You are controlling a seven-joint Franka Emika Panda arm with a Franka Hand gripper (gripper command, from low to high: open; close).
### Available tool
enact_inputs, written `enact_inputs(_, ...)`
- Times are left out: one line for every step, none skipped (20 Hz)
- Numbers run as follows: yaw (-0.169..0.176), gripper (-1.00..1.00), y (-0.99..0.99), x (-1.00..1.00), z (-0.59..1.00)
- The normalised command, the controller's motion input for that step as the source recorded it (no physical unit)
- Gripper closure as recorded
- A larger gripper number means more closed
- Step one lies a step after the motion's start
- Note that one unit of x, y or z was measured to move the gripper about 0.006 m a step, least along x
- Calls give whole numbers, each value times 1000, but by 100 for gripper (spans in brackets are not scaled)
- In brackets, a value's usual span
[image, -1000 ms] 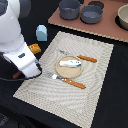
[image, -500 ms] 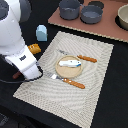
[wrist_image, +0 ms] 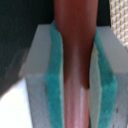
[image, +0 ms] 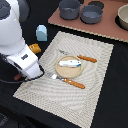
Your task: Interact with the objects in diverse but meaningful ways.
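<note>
The hand [image: 21, 76] is sitting low at the edge of the woven placemat [image: 95, 60] on the exterior view's left, mostly hidden under the white arm [image: 17, 40]; only a red-brown tip of the sausage [image: 18, 77] is peeking out beneath it, just off the mat's edge over the dark surface [image: 115, 105]. The silver fish [image: 70, 63] is lying on the round tan plate [image: 64, 72] in the middle of the mat. An orange-handled knife [image: 80, 57] is resting just beyond the plate, and an orange-handled fork [image: 70, 81] is lying just on the plate's near side. The ridged bread loaf [image: 34, 48] is showing just off the mat's edge, beside the arm, and the pale blue carton [image: 41, 33] is standing a little farther back off the mat's far corner. Grey bowls [image: 80, 10] are sitting on the raised tan board [image: 107, 25] beyond the mat.

In the wrist view, the hand [wrist_image: 74, 85] is clenching the sausage [wrist_image: 75, 60]: the teal pads [wrist_image: 54, 85] are pressing against both of its sides, and it is running lengthwise between the grey fingers [wrist_image: 35, 85].
</note>
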Motion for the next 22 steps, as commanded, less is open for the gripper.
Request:
enact_inputs(0, 100, 14, 180, 1000)
enact_inputs(0, 100, 54, 320, 1000)
enact_inputs(0, 100, 134, 454, 1000)
enact_inputs(-6, 100, 146, 514, 1000)
enact_inputs(-14, 100, 137, 583, 980)
enact_inputs(-20, 100, 126, 631, 963)
enact_inputs(-30, 100, 134, 774, 869)
enact_inputs(-35, 100, 117, 809, 800)
enact_inputs(-39, 100, 111, 849, 726)
enact_inputs(-41, 100, 129, 889, 663)
enact_inputs(-52, 100, 111, 849, 443)
enact_inputs(-75, 100, 29, 771, 277)
enact_inputs(-93, 100, 0, 809, 234)
enact_inputs(-109, 100, 0, 877, 214)
enact_inputs(-108, 100, 0, 871, 197)
enact_inputs(-108, 100, 0, 874, 169)
enact_inputs(-109, 100, 0, 871, 149)
enact_inputs(-110, 100, 0, 877, 129)
enact_inputs(-109, 100, 0, 883, 126)
enact_inputs(-121, 100, 0, 857, 117)
enact_inputs(-137, 100, -43, 820, 89)
enact_inputs(-157, 100, -154, 769, 66)
